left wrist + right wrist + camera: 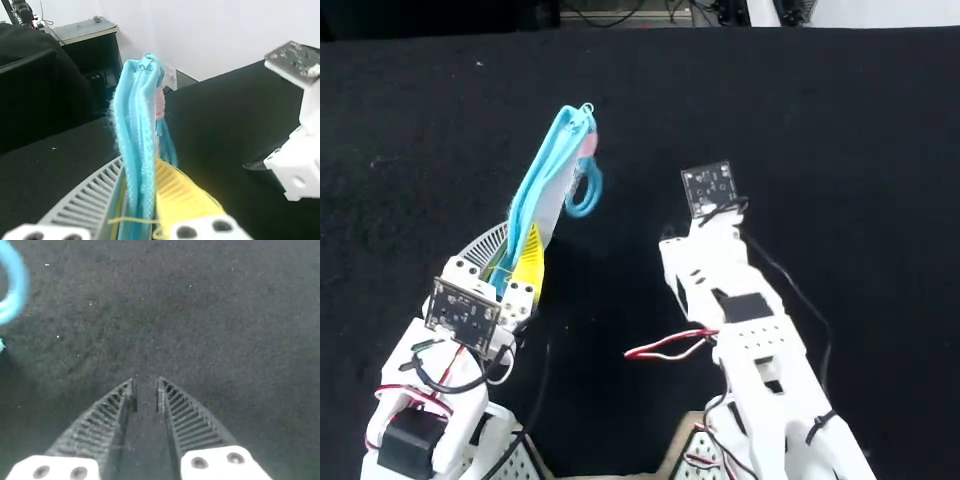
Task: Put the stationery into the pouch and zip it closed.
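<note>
Pouch [540, 195], clamped at one end in the left jaws above the tabletop [840, 150], may slip free if the barely parted, empty right jaws yank its zip [136, 130]

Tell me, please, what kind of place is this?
Probably a robotics lab or workshop: two white robot arms sit at a black-covered table, cables lie beyond its far edge, and a dark cabinet stands against a white wall.
</note>
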Controlling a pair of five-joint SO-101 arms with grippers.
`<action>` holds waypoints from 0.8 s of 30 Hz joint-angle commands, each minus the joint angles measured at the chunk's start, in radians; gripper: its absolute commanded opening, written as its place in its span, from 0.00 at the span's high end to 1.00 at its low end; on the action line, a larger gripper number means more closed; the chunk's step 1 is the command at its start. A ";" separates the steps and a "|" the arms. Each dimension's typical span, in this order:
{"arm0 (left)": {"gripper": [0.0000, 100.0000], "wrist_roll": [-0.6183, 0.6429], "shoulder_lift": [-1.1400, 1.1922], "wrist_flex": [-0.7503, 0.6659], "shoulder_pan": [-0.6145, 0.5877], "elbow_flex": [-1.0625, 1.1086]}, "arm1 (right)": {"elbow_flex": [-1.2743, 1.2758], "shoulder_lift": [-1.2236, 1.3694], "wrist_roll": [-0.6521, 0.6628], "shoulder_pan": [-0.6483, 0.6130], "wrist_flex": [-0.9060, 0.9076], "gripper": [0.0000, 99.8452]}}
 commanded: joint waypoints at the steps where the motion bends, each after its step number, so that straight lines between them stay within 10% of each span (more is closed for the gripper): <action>1: 0.97 0.051 0.012 -0.005 -0.015 0.030 | -0.001 -0.025 -0.006 0.014 -0.040 0.93; 24: 0.97 0.161 0.009 -0.018 -0.015 0.116 | 0.013 -0.033 -0.008 0.008 -0.098 0.93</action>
